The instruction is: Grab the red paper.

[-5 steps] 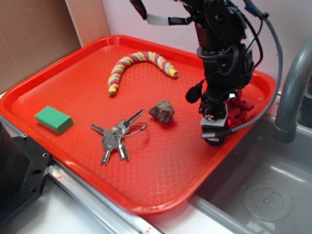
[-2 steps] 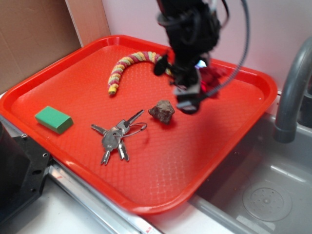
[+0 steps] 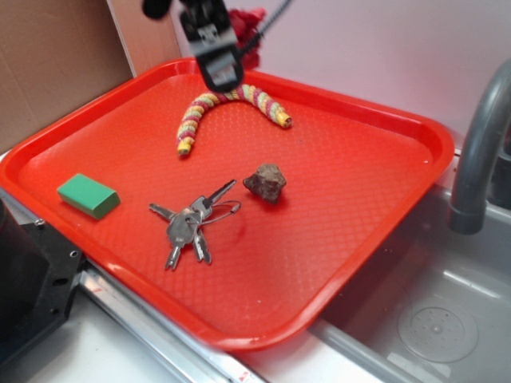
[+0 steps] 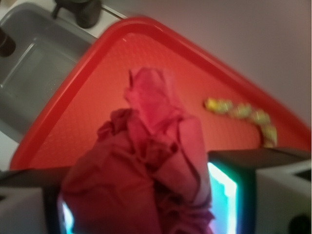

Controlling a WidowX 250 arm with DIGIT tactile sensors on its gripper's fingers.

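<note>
Two views, and we read the same thing in both. We see the tool (image 3: 227, 48) at the top of the exterior view, raised above the far-left part of the red tray (image 3: 383, 191), closed around the red paper (image 3: 247, 30). The wrist view confirms it: the red paper (image 4: 146, 175), crumpled and full of folds, fills the gap between the two fingers (image 4: 253, 180) and sticks out past them, with the tray (image 4: 102, 87) below it and clear of it. So the paper is off the tray surface, carried in the tool.

On the tray we see:
- striped yarn worm (image 3: 227, 102), curved, at the far side, partly under the tool in the exterior view; it also shows blurred in the wrist view (image 4: 241, 113)
- brown rock (image 3: 265, 182) near the middle
- bunch of keys (image 3: 190, 222) just left of the rock, not touching it
- green block (image 3: 88, 195) at the left, well apart from the rest

We also see a grey sink (image 3: 431, 311) to the right of the tray with a faucet (image 3: 477, 152) at its edge.
</note>
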